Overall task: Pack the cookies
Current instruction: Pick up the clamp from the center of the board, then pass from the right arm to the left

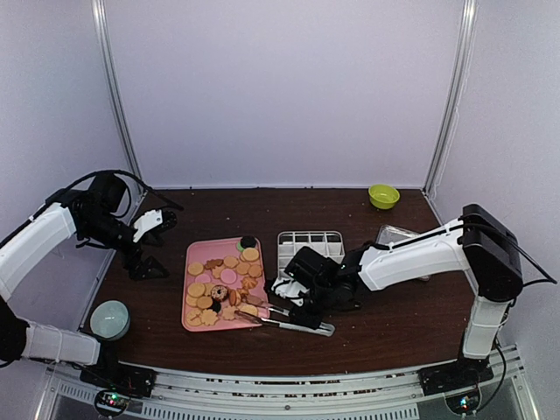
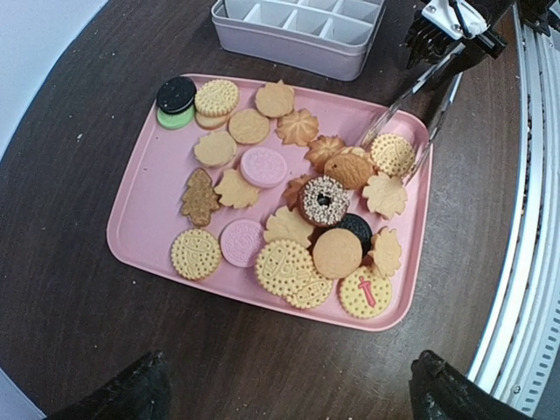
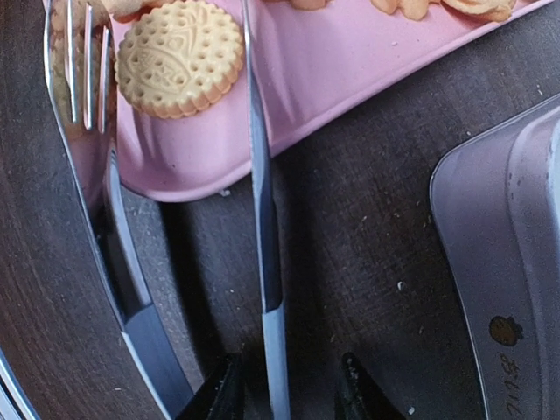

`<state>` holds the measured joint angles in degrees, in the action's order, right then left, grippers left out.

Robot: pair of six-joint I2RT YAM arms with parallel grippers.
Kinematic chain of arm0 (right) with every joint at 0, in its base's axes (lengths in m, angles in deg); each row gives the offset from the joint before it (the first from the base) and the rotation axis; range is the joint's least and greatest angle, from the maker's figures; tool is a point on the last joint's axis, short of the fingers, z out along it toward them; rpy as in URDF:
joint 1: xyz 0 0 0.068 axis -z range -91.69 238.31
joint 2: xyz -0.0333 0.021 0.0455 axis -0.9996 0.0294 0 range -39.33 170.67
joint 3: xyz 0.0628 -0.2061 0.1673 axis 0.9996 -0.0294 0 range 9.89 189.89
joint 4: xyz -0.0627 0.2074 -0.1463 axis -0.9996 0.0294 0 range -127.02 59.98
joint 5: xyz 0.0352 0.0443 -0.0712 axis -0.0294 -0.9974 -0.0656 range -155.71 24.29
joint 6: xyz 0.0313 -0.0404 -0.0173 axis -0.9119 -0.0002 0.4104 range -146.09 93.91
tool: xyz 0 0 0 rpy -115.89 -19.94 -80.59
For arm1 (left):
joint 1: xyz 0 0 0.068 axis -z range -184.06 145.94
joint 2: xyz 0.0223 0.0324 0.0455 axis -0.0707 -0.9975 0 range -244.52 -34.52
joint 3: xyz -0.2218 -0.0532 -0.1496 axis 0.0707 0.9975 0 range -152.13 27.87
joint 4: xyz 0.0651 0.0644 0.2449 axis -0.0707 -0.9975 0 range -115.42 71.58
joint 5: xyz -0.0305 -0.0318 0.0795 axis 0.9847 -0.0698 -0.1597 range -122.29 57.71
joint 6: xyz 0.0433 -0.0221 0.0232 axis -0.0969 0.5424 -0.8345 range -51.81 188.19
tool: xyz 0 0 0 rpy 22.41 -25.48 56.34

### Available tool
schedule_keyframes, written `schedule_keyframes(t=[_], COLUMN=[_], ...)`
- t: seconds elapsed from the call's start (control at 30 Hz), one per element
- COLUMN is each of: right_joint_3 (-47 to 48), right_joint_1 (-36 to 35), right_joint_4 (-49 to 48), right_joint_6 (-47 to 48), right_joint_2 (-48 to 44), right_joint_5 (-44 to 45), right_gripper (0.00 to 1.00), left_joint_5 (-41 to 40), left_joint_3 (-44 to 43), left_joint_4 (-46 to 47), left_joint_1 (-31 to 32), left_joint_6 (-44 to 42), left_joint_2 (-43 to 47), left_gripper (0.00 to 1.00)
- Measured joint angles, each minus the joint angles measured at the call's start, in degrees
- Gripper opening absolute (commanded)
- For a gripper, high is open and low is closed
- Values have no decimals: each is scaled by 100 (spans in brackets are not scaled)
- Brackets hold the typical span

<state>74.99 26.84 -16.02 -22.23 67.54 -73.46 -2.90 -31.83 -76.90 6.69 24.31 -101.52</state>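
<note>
1. The cookies lie piled on the pink tray, none yet in the divided box just beyond it.
2. One dotted round cookie sits at the tray's corner, between the spread blades of the metal tongs.
3. The right gripper pinches the tongs at their handle end; how firmly it squeezes both arms cannot be told.
4. The step looks like closing on that cookie. The blades should meet its rim, low and level, so it neither tips nor skids onto its neighbours.
5. The squeeze should be gentle, since thin biscuits may crack.
6. The left gripper hovers with its jaws wide apart, holding nothing, well clear of the tray's left side.
</note>
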Motion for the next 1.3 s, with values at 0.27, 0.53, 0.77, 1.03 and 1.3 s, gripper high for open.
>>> schedule_keyframes(t=[0.27, 0.53, 0.77, 1.03, 1.3], right_joint_3=[66, 63, 170, 1814, 3217], right_joint_1=[48, -63, -319, -730, -1259], right_joint_4=[114, 177, 291, 708, 1075], right_joint_6=[59, -63, -251, -448, -535], right_joint_2=[-4, -269, -643, -669, -267], right_joint_5=[-157, -125, 330, 1344, 2083], right_gripper=[7, 0, 0, 0, 0], left_joint_5=[-15, -57, -133, -129, -409], left_joint_3=[-4, -59, -501, -654, -621], left_joint_4=[-11, -107, -667, -662, -291], left_joint_1=[120, 444, 970, 1950, 2415], left_joint_6=[-22, -20, -164, -466, -966], left_joint_2=[4, 72, 216, 1156, 1185], left_gripper=[98, 98, 97, 84, 47])
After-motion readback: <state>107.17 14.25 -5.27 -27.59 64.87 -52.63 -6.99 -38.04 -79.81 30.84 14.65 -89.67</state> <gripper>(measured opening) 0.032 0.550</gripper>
